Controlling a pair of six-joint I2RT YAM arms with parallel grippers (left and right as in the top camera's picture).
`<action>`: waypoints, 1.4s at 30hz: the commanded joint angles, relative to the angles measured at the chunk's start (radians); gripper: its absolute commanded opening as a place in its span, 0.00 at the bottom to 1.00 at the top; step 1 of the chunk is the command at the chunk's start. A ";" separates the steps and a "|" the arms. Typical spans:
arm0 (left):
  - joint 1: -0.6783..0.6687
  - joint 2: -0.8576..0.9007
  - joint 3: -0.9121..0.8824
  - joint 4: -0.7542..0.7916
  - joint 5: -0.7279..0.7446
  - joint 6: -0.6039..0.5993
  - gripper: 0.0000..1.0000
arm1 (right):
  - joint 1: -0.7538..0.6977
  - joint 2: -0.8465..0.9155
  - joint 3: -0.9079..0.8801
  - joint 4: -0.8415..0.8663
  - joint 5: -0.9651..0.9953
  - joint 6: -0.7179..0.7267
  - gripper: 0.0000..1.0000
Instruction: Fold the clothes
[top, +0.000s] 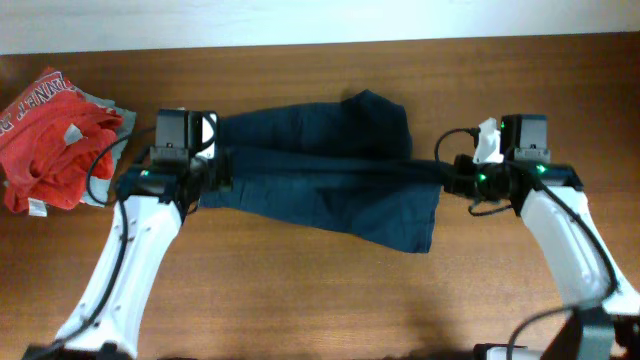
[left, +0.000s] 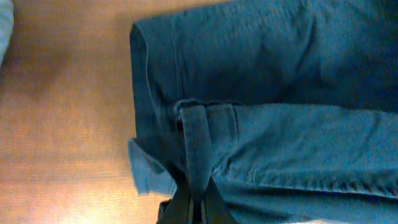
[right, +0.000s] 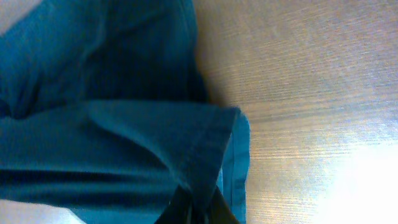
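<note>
Far left: crumpled red printed cloth garment on the brown wooden table.
Left gripper: clenched on the left edge of the dark navy-blue soft fabric garment.
Middle: navy garment stretched between both grippers, mid-table.
Right gripper: clenched on its right edge.

The clothes lie across the middle of my table, stretched left to right between my two grippers. My left gripper pinches the left end and my right gripper pinches the right end. Part of the cloth lies behind the line between them and part in front, towards me. A heap of other garments sits at the table's far left, apart from the clothes.
</note>
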 joint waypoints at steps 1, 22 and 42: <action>0.021 0.060 0.009 0.103 -0.142 0.011 0.01 | -0.008 0.048 0.012 0.104 0.032 -0.022 0.04; 0.021 0.261 0.009 0.570 -0.144 0.013 0.01 | 0.261 0.240 0.012 0.752 0.330 -0.080 0.04; 0.032 0.354 0.126 0.513 -0.056 0.061 0.99 | 0.208 0.294 0.075 0.805 0.136 -0.062 0.98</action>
